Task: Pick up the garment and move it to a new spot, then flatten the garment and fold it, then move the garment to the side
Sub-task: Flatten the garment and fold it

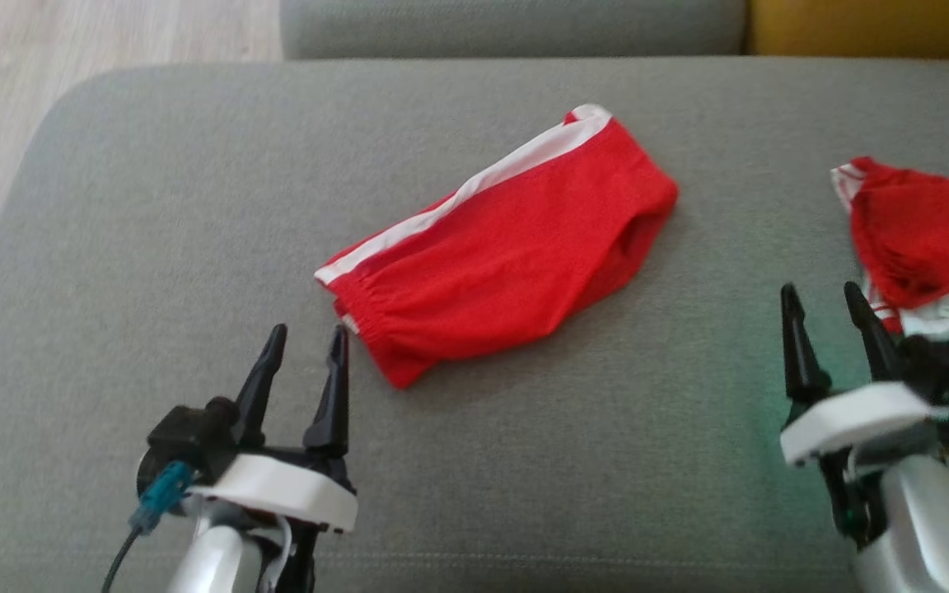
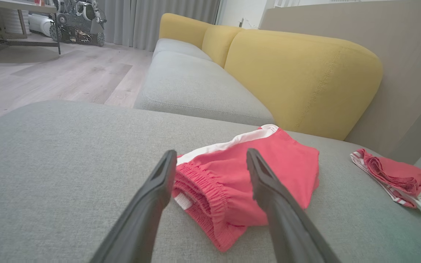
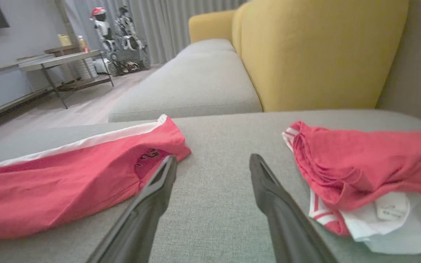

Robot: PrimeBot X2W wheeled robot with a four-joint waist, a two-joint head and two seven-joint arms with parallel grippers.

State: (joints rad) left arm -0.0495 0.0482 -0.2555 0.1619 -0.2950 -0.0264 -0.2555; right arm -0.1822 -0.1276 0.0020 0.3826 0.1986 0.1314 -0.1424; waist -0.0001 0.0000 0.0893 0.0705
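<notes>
As you look down past the two arms, the left gripper sits nearest at lower left, its two long dark fingers spread wide and holding nothing. Their tips point at the gathered elastic waistband of the folded red shorts with a white side stripe. The tip nearer the shorts stands just beside that waistband, not touching it. From the left wrist, the waistband end shows in the gap between the fingers.

The right gripper sits at lower right, fingers equally wide and empty, with bare cloth between them. Its outer finger runs just beside a second red garment with white striped trim and a white lining, bunched loosely at the right edge of your head view.

The shorts lie flat in the middle of the broad grey fabric sofa cushion, slanting from near left to far right. Their stripe runs along the far-left edge, and they are well apart from the bunched garment. A dark printed mark shows on the shorts near their far end in the right wrist view.

Beyond the cushion comes a second grey seat cushion, backed by mustard-yellow upholstered backrests. To the left lies pale wooden floor, and furthest off stand a metal-legged surface and grey curtains.
</notes>
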